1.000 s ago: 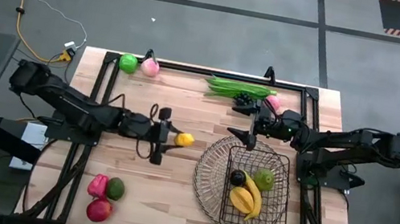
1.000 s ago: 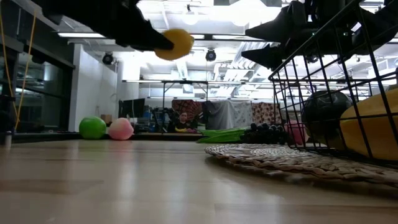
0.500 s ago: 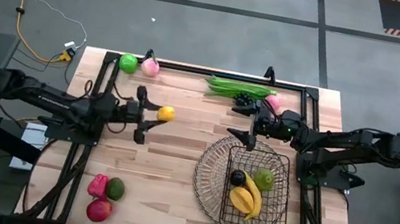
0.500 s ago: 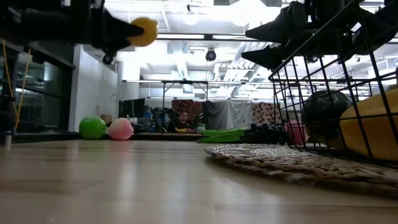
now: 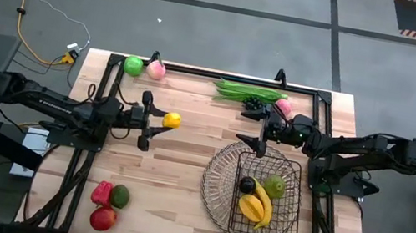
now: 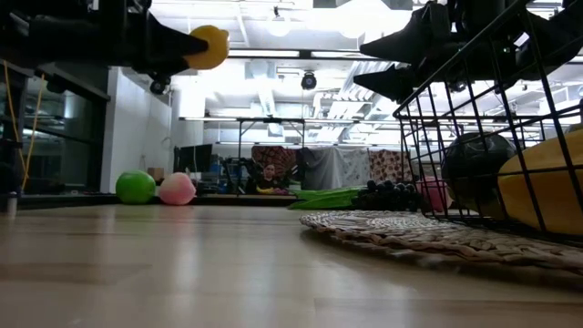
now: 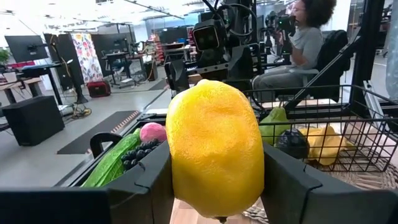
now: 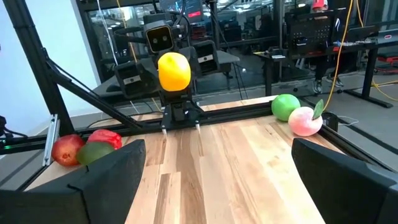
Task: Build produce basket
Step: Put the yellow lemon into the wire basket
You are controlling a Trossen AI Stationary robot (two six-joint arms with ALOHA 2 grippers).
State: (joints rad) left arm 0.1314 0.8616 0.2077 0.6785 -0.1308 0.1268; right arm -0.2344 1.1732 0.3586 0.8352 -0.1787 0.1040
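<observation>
Left gripper [image 5: 163, 119] held lemon [image 5: 172, 119] in jaws, raised above table [image 5: 180, 180] left of centre. Basket [image 5: 252, 193] sat right, holding bananas [image 5: 259, 205]. Right gripper [image 5: 262, 131] hovered at basket's far rim, jaws wide open, empty.

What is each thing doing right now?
Lemon: held up in the air by the left gripper.
Right gripper: open, empty, at the basket's rim.
Basket: holds bananas, a pear, an avocado.
Green apple: lying on the table.
</observation>
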